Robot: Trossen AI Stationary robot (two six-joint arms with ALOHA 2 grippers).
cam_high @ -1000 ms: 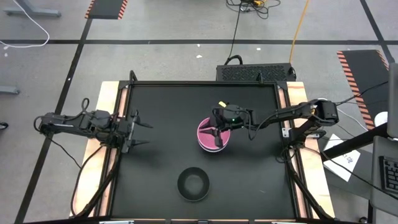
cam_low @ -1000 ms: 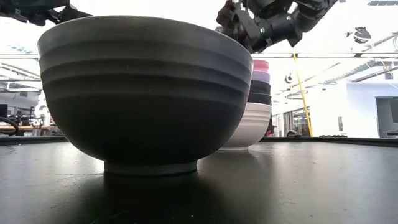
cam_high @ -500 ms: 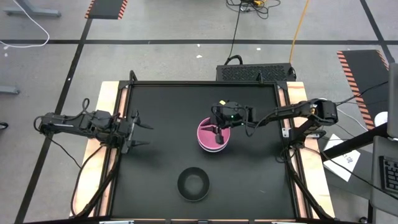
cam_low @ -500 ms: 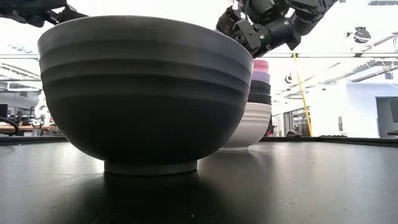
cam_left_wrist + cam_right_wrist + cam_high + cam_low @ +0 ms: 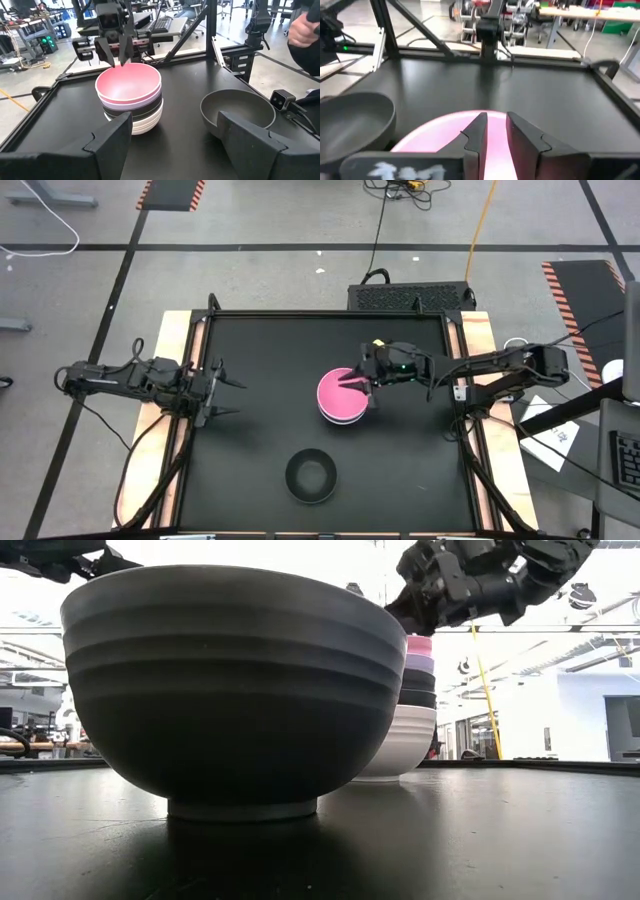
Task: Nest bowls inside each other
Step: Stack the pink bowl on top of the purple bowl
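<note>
Your right end effector [image 5: 362, 385] hangs just above the right-hand rim of the pink bowl [image 5: 341, 393], fingers nearly together with only a slim gap and nothing between them. That pink bowl tops a stack near the middle of the surface [image 5: 260, 360]: in the low view you can read it down as pink, then the lavender bowl [image 5: 419, 664], a black bowl [image 5: 418, 690], and the white bowl [image 5: 398, 740] at the bottom. They sit level and well seated, rims banded like steps.

One piece is left out: the lone black bowl [image 5: 311, 476], upright toward the near edge of the surface, well apart from the stack. It looks like matte plastic, ribbed outside, on a small foot ring, so it will likely be light and liable to skid.

Your left end effector [image 5: 226, 393] waits spread wide at the left edge of the surface, empty.

For this step, I'd clear the right end effector well above the pink rim before travelling, so you don't nudge the stack. Then pinch the lone black bowl by one wall, a finger inside and one outside. Lift it level, centre it over the pink bowl and lower straight down before letting go.
</note>
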